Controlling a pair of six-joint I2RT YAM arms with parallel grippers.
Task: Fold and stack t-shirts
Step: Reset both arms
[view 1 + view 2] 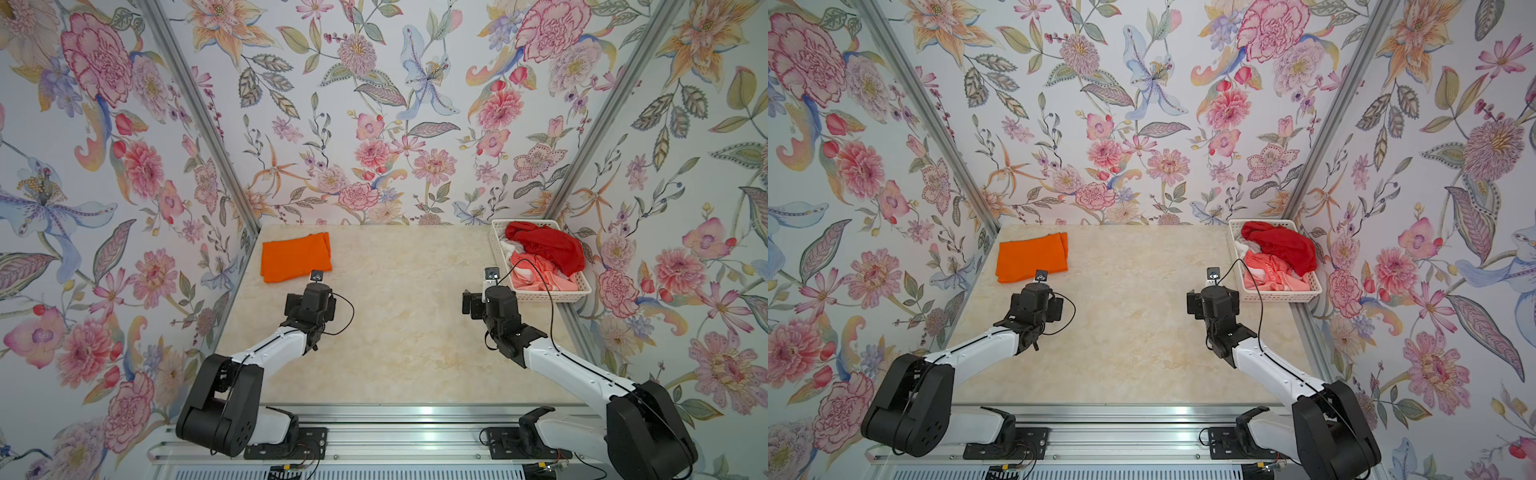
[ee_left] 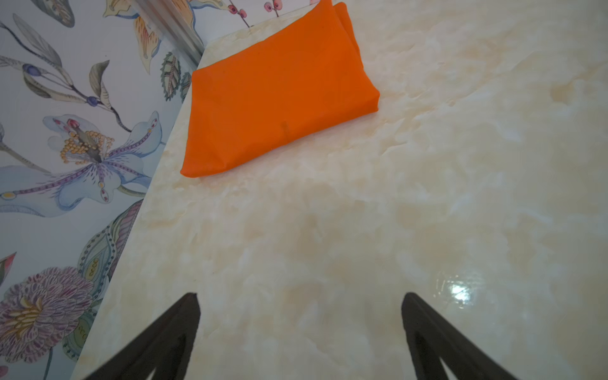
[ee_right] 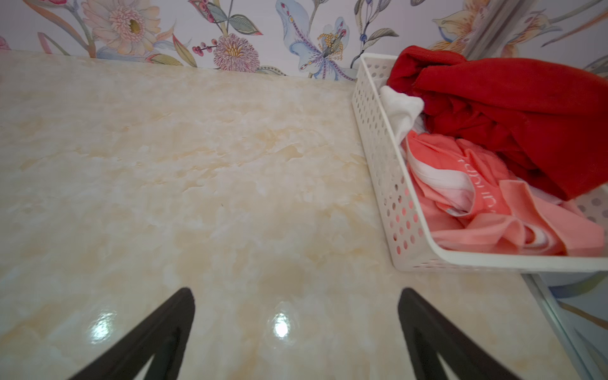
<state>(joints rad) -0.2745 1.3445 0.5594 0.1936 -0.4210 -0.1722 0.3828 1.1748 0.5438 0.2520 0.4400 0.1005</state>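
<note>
A bright orange t-shirt lies folded flat at the table's far left corner. In the left wrist view the orange t-shirt is well ahead of my left gripper, which is open over bare table and holds nothing. A deep red t-shirt and a coral-pink-and-white t-shirt lie crumpled in the basket at the far right. My right gripper is open and empty, hovering over the table just left of the basket's near corner.
The white perforated plastic basket stands against the right wall. Flowered walls close in the marble-patterned table on three sides. An aluminium rail runs along the front edge, with both arm bases on it.
</note>
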